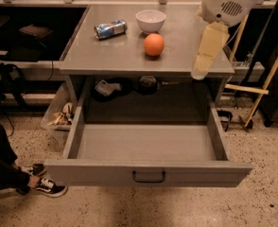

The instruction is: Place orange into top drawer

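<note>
The biggest thing here is the grey cabinet (120,56), and its flat top goes far back. Under the top, the top drawer (106,143) is pulled out toward the near side. It is wide and not deep, and it has a few dark things at its back. A small black handle (149,176) sits in the middle of its front.

My white arm (229,4) comes in at the far right. My claw (203,65) hangs down from it over the right edge of the cabinet top, up in the air (I cannot tell if it is released or clenched). It holds nothing, and it is well to the right of the orange.

A white bowl (151,20) sits on the far part of the top. The orange (154,45) is on the top too, just in front of the bowl and not in the drawer. A blue and silver can (110,29) lies on its side to the left of the bowl.

On the floor at the near left is a black and white shoe (47,187).
</note>
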Motion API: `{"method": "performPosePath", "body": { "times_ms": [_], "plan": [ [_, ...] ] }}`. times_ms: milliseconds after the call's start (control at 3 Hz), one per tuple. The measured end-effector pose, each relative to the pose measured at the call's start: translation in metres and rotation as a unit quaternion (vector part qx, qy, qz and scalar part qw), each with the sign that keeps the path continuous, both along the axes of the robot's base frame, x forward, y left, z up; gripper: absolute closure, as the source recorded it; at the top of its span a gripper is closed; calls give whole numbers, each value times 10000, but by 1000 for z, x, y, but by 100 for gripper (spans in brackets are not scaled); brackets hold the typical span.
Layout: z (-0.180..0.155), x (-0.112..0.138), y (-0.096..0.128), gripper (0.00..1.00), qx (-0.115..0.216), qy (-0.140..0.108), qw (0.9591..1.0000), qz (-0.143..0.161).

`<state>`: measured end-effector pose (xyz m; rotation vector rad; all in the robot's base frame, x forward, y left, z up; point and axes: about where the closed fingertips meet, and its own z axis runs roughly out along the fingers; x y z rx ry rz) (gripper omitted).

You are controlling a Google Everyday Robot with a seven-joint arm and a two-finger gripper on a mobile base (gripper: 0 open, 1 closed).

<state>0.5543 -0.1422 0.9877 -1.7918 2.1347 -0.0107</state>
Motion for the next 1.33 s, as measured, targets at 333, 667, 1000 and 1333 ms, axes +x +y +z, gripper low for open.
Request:
{"method": "performPosePath", "body": {
  "times_ms": [333, 667, 1000, 1333],
  "plan": [
    [-2, 60, 25, 0, 57, 21, 9999, -119],
    [17, 77, 32, 0, 228, -290, 9992, -126],
    [16, 83, 35, 0, 267, -367, 9989, -126],
    [20, 98, 47, 0, 237, -525, 9983, 55]
  ]
}}
